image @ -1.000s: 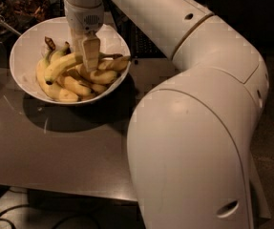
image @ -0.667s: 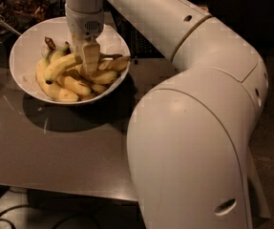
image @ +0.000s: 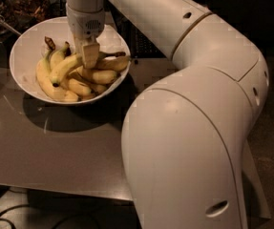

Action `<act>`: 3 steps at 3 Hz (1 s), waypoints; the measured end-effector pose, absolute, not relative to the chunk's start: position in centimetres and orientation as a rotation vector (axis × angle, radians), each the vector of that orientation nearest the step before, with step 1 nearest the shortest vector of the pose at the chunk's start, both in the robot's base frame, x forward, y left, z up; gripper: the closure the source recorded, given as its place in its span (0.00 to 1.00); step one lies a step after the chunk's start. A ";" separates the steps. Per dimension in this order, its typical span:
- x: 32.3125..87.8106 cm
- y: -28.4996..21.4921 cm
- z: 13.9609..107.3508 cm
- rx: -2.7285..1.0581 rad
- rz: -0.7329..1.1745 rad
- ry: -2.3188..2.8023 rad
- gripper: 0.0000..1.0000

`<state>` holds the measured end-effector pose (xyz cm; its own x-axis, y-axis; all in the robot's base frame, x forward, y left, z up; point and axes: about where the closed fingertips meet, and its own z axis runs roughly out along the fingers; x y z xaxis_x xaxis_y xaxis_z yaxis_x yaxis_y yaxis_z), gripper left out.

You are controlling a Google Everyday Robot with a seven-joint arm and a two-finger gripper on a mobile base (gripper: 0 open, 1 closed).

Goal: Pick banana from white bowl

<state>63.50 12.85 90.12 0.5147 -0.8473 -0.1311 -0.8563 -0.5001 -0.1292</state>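
Note:
The white bowl (image: 23, 49) stands at the back left of the table and holds several bananas. The banana (image: 68, 66), long and yellow, lies on top of the pile. Its dark tip points down left and its brown stem reaches right toward the rim. My gripper (image: 89, 56) hangs straight down into the bowl, right at the banana's middle, and covers part of it. Shorter bananas (image: 100, 75) lie below and beside it.
The bowl sits on a grey-brown table (image: 55, 147). My bulky white arm (image: 198, 137) fills the right half of the view and hides that side of the table. Dark clutter (image: 12, 4) and a thin metal handle (image: 5, 25) lie behind the bowl at left.

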 end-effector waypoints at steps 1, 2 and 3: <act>64.0 13.4 90.3 -2.541 0.055 1.452 1.00; 62.3 12.5 92.1 -2.459 0.027 1.456 1.00; 58.1 10.7 94.7 -2.352 0.017 1.463 1.00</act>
<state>58.09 10.71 94.71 0.4614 -0.8639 -0.2019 -0.8684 -0.3933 -0.3019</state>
